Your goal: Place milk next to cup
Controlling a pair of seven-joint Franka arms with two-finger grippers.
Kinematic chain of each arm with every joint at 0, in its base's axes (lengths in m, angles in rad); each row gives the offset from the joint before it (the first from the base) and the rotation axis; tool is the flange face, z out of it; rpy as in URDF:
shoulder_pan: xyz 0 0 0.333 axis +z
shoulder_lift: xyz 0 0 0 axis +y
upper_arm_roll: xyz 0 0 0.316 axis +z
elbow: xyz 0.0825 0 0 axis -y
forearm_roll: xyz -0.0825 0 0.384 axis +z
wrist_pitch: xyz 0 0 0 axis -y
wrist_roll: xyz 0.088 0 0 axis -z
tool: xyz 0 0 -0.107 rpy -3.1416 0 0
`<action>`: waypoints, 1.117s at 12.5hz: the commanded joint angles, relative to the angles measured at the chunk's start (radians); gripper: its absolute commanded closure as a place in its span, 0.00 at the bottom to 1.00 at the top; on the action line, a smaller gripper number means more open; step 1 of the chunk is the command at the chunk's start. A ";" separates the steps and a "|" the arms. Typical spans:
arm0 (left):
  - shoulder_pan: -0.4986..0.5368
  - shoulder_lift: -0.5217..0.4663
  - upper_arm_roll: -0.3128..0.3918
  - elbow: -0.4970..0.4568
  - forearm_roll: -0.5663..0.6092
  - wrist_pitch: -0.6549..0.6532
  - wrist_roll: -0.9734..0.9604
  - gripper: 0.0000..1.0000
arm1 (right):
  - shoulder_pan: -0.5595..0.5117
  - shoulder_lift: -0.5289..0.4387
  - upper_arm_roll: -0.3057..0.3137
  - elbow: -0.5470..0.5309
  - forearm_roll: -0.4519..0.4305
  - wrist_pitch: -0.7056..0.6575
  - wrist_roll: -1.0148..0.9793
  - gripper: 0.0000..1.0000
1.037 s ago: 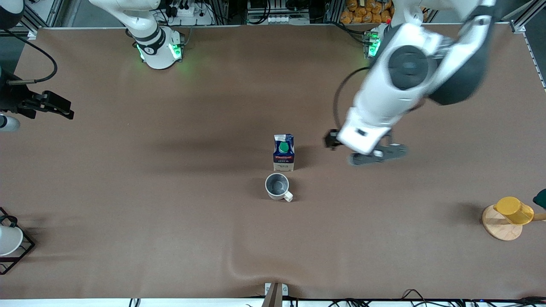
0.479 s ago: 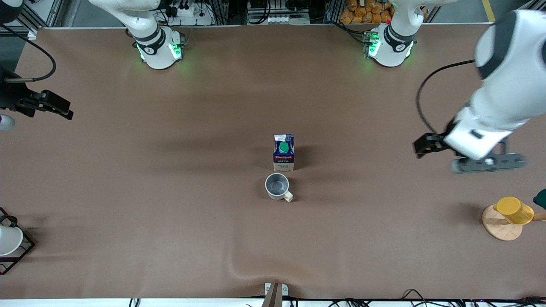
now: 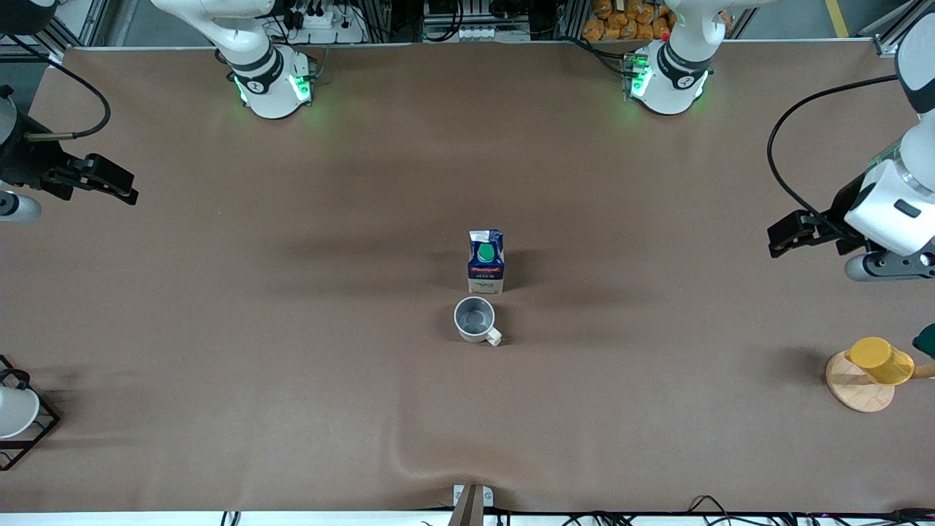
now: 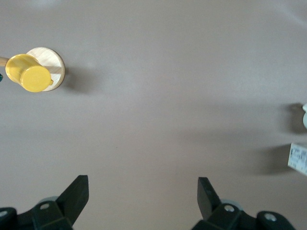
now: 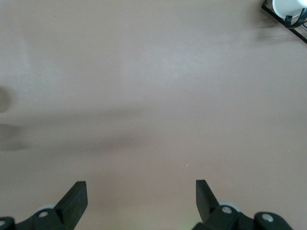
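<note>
front view: milk [image 3: 486, 261] upright at frame centre, cup [image 3: 475, 319] just below it, close together with a small gap showing; neither is held.
milk: nearer the bases than the cup, green cap up, label facing the camera.
change: left arm has swung away from the milk over the last second, from just beside the carton out to the right edge of frame; milk and cup have not shifted.
left gripper [image 3: 887, 267]: over bare table at right edge, above the yellow cup [image 3: 879, 359] on its disc [image 3: 858, 383]; jaws wide, empty.
left wrist view: fingers [image 4: 76, 191] spread, nothing between; carton edge just visible at frame's right margin.
right gripper [image 3: 102, 179]: waiting at left edge of frame, jaws wide, empty.
right wrist view: only bare table between the fingers [image 5: 75, 196]; rack [image 5: 283, 17] corner in the upper right.
meaning: placement looks done, arm retreating; nothing left to do, as far as I can judge.
</note>
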 commanded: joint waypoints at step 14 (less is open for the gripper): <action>-0.058 -0.190 0.133 -0.211 -0.095 -0.077 0.099 0.00 | 0.009 -0.003 -0.004 0.040 -0.001 -0.008 -0.063 0.00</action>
